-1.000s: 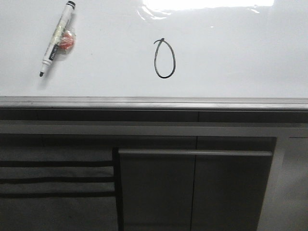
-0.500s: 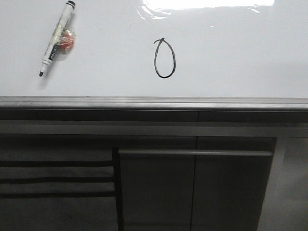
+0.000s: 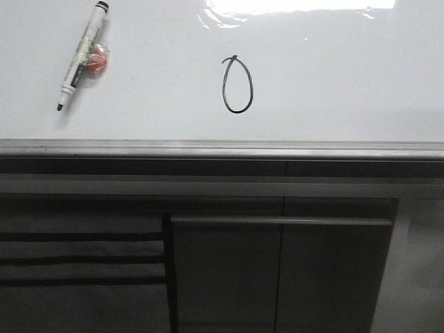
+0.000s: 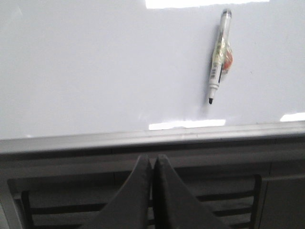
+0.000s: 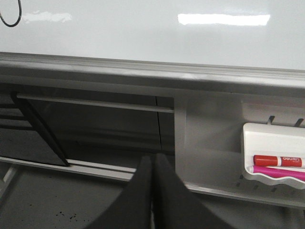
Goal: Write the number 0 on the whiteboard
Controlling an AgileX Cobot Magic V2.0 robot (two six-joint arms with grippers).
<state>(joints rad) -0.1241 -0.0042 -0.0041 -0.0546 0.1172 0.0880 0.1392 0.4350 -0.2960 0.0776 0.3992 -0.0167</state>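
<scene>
The number 0 (image 3: 238, 84) is a thin black oval with a small tail at its top, drawn near the middle of the whiteboard (image 3: 347, 83). A part of its curve shows in the right wrist view (image 5: 10, 14). A black-capped marker (image 3: 82, 55) with an orange-red patch on it lies on the board at the far left, tip toward the rail; it also shows in the left wrist view (image 4: 220, 55). My left gripper (image 4: 152, 157) is shut and empty, below the board's rail. My right gripper (image 5: 153, 157) is shut and empty, below the rail over the cabinet. Neither gripper shows in the front view.
A grey metal edge rail (image 3: 222, 148) runs along the board's near side. Dark grey cabinet panels (image 3: 277, 277) with a horizontal handle bar lie below it. A white tray (image 5: 274, 152) holding a red and a pink marker hangs at the right.
A pale blurred shape at the lower right edge of the front view has shrunk away toward the right. The 0 and the marker have not moved.
</scene>
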